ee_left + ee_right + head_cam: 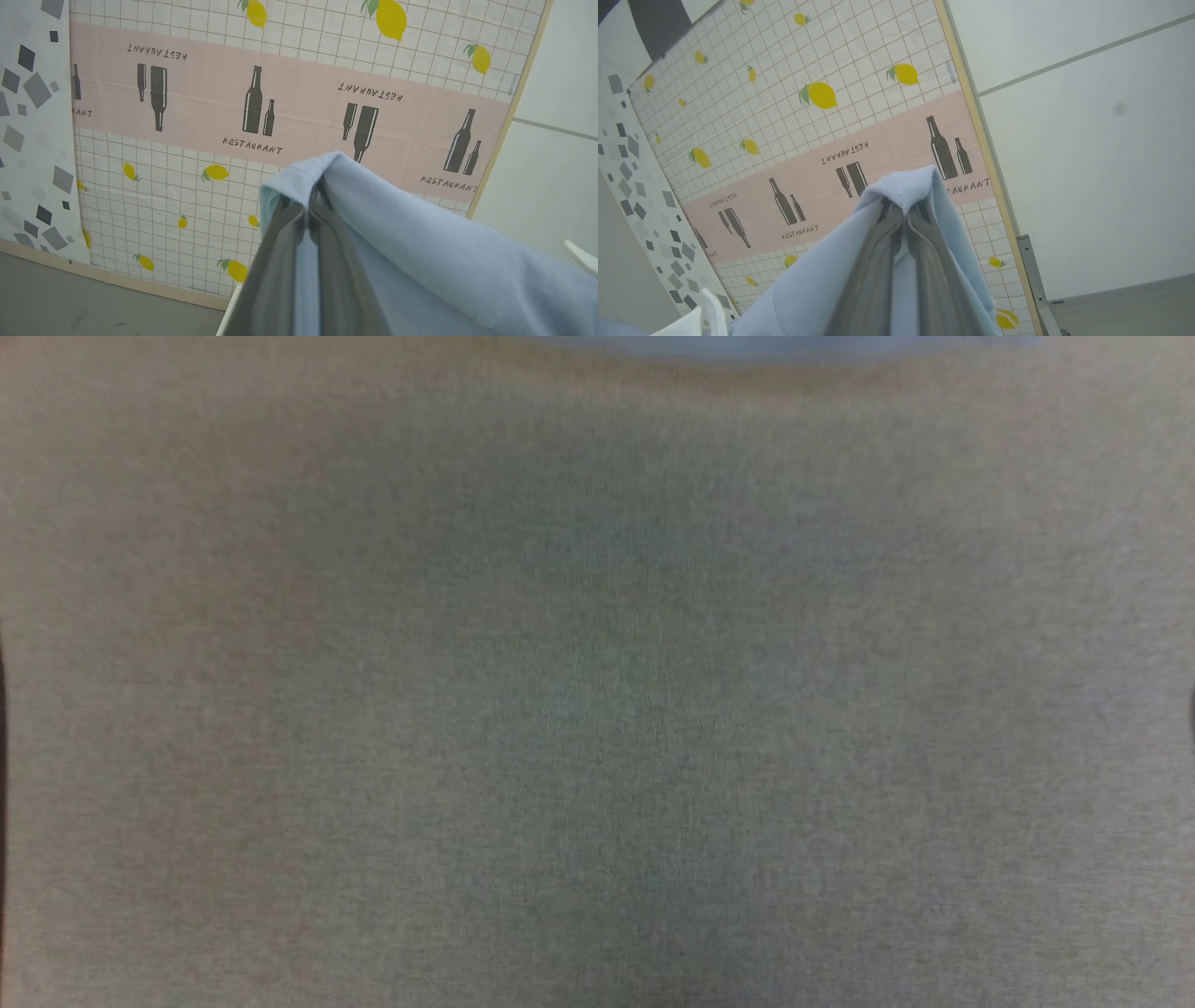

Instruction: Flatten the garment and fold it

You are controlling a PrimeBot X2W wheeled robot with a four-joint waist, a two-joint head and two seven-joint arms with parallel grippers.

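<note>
The garment (420, 242) is light blue knit cloth, and both grippers hold it up in front of a wall. In the left wrist view my left gripper (310, 210) is shut on a folded edge, and the cloth drapes off to the right. In the right wrist view my right gripper (903, 214) is shut on another bunched edge of the garment (808, 289), which hangs away to the lower left. A hard, curved white part shows beside it. The head view catches a blurred blue strip of the garment (775, 345) at the top edge.
A grey-beige woven table surface (597, 709) lies below the head camera. Ahead of both wrists stands a panel printed with lemons and bottles (280, 93), with a plain white wall (1087, 140) beside it and grey floor (70, 298) below.
</note>
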